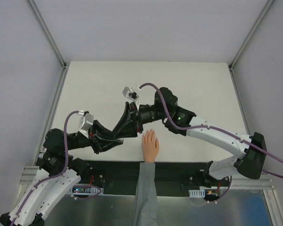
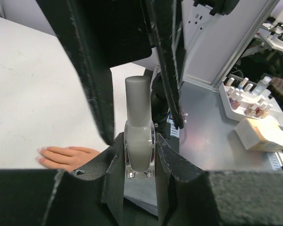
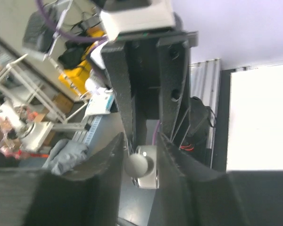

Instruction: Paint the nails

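1. So far, the task looks to be at its opening stage. Over the table (image 1: 99,80) the work is all bottle handling, and no brush shows in any view.
2. The hand (image 1: 150,143) lies flat and palm down near the table's near edge. Its fingers point away from the arm bases, and nothing touches it.
3. The left gripper (image 2: 139,139) is clamped on the bottle (image 2: 140,155). It holds the bottle off the table, near the fingertips and to their left in the top view.
4. The right gripper (image 3: 140,136) meets the bottle from the cap end, with its jaws a little apart around the cap (image 2: 137,99). The left wrist view shows a gap on one side of the cap, so the cap is flanked rather than squeezed.
5. The bottle is filled most of the way up with pale greyish polish.
6. The cap sits on the bottle neck. Whether it is loosened cannot be told.
7. The nails (image 2: 39,150) sit at the fingertips on the table, well apart from any tool. They are tiny and look pale and bare, so probably none is painted.
8. Nearly everything is left to do: closing on the cap, unscrewing it, drawing out the brush and coating each nail.
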